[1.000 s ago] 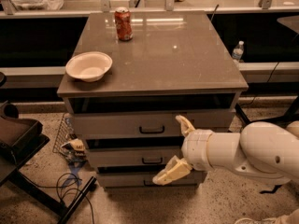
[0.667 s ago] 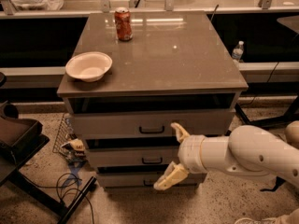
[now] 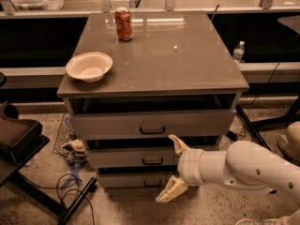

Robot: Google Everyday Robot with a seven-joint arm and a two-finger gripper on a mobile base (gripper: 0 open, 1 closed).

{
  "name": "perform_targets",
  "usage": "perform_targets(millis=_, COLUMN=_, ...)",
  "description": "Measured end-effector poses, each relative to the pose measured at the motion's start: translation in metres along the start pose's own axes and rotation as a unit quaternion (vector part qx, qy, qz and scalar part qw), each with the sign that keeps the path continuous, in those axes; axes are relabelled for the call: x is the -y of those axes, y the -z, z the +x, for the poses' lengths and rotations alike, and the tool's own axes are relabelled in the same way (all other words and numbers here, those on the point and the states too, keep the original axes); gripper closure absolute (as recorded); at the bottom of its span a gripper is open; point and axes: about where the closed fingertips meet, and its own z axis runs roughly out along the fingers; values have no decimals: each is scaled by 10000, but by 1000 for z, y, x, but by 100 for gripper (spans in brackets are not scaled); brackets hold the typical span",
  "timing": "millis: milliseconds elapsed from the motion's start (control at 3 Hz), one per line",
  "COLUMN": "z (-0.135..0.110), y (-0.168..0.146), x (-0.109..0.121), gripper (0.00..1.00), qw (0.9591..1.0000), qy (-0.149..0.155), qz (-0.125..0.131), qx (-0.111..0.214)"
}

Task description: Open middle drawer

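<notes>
Cabinet with three grey drawers under a flat grey top (image 3: 187, 64). The middle drawer (image 3: 117, 158) sits between the taller-fronted top drawer (image 3: 103, 124) and the slim bottom drawer (image 3: 122, 180). Its front is roughly in line with theirs, so we judge it not yet opened. Its black bar handle (image 3: 152, 161) is at the centre of the front.

The gripper (image 3: 167, 169) hangs low in front of the cabinet, just beside the handle on the side toward the arm. Its fingers (image 3: 178, 145) are spread wide apart, one above the other, with nothing between them. We cannot tell whether it touches the drawer front.

Step in hand, as we read it: the approach to the handle. To do it well:
- slide sideways toward the centre until the bar lies between the fingers;
- keep the vertical spread, since it suits a horizontal bar;
- go in deep enough to get behind the bar, then close firmly;
- pull straight out, level, without twisting.

A bowl (image 3: 89, 66) and a soda can (image 3: 123, 24) stand on the top, so a jerky pull may disturb them.
</notes>
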Motion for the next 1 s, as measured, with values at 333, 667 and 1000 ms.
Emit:
perform_targets(millis=333, z=13, y=-3, x=0, gripper=0, qw=9999, qy=-48, qz=26, qx=-86)
perform_targets(millis=667, z=64, y=-14, x=-1, gripper=0, qw=9991, qy=-54, qz=-101, qx=-411)
perform_targets(millis=1000, z=148, y=-21, x=7, gripper=0, qw=9951, qy=12, qz=-303, qx=-944)
